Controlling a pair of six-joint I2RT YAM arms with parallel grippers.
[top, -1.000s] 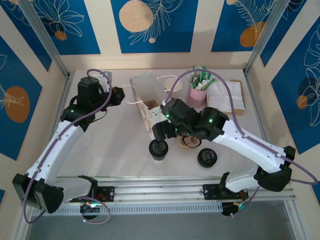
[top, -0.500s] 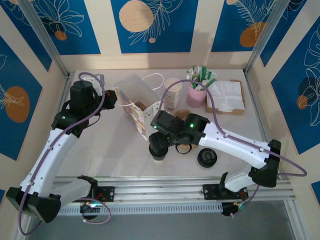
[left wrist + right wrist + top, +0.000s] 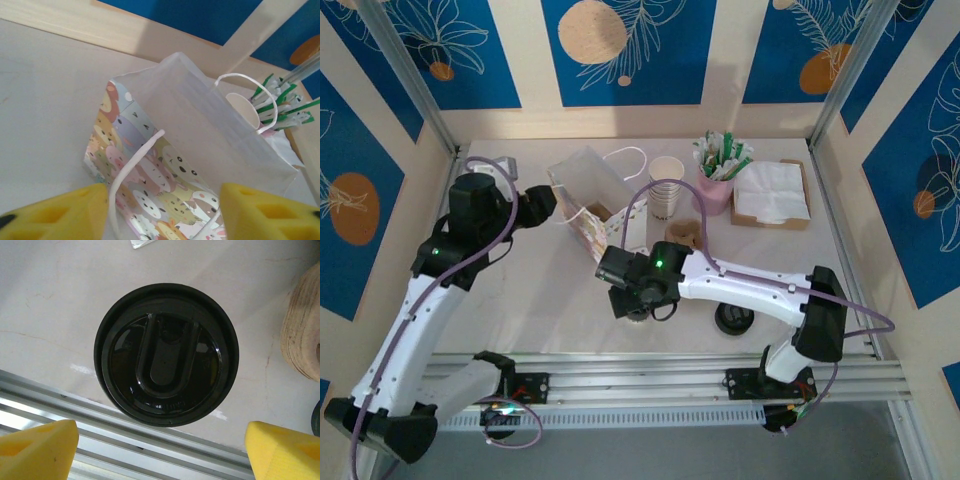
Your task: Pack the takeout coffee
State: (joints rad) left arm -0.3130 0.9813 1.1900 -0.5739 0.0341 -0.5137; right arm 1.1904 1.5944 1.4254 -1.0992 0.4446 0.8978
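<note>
The takeout coffee sits unpacked on the worktop beneath our spread right fingers, loose lids nearby. Our left fingers, also spread, flank the handle of the paper bag; gripping, lifting and bagging are left, we judge.

- Robot lab cell dressed as a café counter, not a real shop.
- Aluminium frame posts and a slotted rail edge a white worktop; left arm and right arm are bolted at the rail.
- Printed blue wall panels form the backdrop.
- Café props: paper cup stack, pink sachet holder, napkin tray, cartoon-print paper bag, takeout coffee.
</note>
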